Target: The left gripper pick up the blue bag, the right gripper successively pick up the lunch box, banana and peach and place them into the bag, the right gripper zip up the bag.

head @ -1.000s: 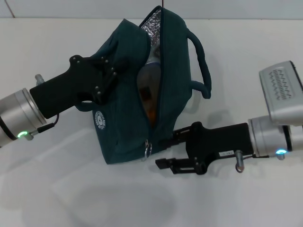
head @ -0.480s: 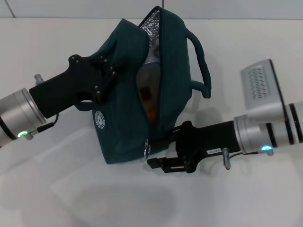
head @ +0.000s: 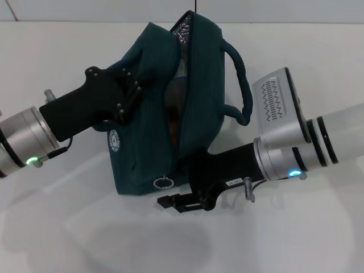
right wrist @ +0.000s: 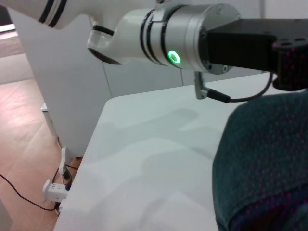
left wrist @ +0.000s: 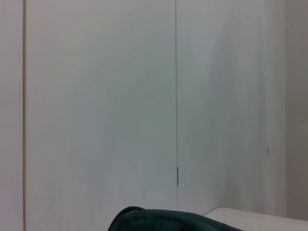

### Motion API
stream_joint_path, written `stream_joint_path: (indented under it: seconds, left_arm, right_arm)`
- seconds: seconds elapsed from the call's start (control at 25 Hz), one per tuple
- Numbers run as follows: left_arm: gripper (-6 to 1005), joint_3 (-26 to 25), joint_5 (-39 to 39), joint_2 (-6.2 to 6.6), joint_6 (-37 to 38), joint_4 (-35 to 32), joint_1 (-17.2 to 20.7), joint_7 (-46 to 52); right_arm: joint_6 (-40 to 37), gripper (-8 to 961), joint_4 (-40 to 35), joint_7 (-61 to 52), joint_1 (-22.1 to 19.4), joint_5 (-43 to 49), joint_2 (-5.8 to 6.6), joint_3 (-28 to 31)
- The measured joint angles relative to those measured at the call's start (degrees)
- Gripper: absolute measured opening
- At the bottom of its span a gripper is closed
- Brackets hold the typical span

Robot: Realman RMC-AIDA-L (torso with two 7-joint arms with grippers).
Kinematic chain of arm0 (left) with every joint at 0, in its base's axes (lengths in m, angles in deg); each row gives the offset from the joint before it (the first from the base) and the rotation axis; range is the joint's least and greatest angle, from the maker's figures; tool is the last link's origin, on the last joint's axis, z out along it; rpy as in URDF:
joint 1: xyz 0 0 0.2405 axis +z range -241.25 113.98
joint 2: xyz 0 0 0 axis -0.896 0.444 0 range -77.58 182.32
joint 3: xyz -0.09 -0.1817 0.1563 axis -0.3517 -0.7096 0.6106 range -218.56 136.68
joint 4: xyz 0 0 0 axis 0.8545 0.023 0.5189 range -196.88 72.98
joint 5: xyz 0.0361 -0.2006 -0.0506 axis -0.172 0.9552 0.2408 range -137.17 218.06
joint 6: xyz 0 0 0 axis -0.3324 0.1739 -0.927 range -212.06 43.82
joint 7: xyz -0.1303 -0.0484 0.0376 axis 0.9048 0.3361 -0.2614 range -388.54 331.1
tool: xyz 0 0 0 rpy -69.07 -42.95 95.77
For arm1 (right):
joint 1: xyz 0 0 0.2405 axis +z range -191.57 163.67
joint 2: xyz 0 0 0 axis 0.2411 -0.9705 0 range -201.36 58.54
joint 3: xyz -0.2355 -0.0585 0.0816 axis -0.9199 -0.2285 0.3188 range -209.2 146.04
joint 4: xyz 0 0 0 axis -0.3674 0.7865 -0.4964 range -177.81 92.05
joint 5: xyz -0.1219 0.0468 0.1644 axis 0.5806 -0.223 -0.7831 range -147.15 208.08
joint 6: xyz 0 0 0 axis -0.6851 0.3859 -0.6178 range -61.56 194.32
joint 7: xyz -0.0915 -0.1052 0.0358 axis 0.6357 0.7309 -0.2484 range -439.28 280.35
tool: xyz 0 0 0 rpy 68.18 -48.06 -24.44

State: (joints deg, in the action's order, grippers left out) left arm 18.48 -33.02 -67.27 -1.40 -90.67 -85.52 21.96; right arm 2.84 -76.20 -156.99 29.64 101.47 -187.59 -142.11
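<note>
The blue bag [head: 151, 114] rests tilted on the white table, and my left gripper [head: 126, 94] is shut on its left side panel. The zip slit runs down the bag's middle and is partly open. Silver lining [head: 181, 29] shows at its far end. Through the slit I see pale clear plastic and an orange patch [head: 173, 126]. I cannot tell the lunch box, banana and peach apart in there. My right gripper [head: 173, 190] is open at the bag's near end, right beside the zip's metal ring [head: 163, 182]. The left wrist view shows only a bag edge [left wrist: 159, 220].
The bag's carry handle [head: 242, 85] loops out on the right, above my right forearm [head: 296, 148]. In the right wrist view the left arm's green light [right wrist: 173, 57] shows over the table [right wrist: 144, 159], with bag fabric [right wrist: 264, 168] close by and the table's edge beyond.
My right arm has moved left, up against the bag's near end. The bag has moved a little, its slit has narrowed, and the zip ring has shifted left. The left gripper keeps its hold.
</note>
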Motion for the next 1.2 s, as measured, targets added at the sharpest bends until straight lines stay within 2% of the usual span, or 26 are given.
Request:
stream_joint_path:
  seconds: [0.32, 0.44, 0.88, 1.2]
  left_arm:
    - [44, -0.1, 0.1, 0.02, 0.0, 0.7, 0.0, -0.2]
    - [44, -0.1, 0.2, 0.02, 0.1, 0.9, 0.0, 0.0]
    - [44, -0.1, 0.3, -0.05, 0.6, 1.6, 0.4, -0.1]
    - [44, -0.1, 0.3, -0.07, 0.7, 1.6, 0.5, -0.1]
  right_arm:
    - [0.0, 402, 0.0, 0.0, -1.4, -1.4, 0.00, 0.7]
    - [-0.3, 187, 0.4, 0.3, -1.9, -1.4, 0.10, 1.9]
    - [-2.3, 11, 0.6, 0.1, -3.9, -1.5, 0.38, 3.5]
    - [-2.4, 30, -0.5, 0.2, -5.9, -1.1, 0.19, 2.9]
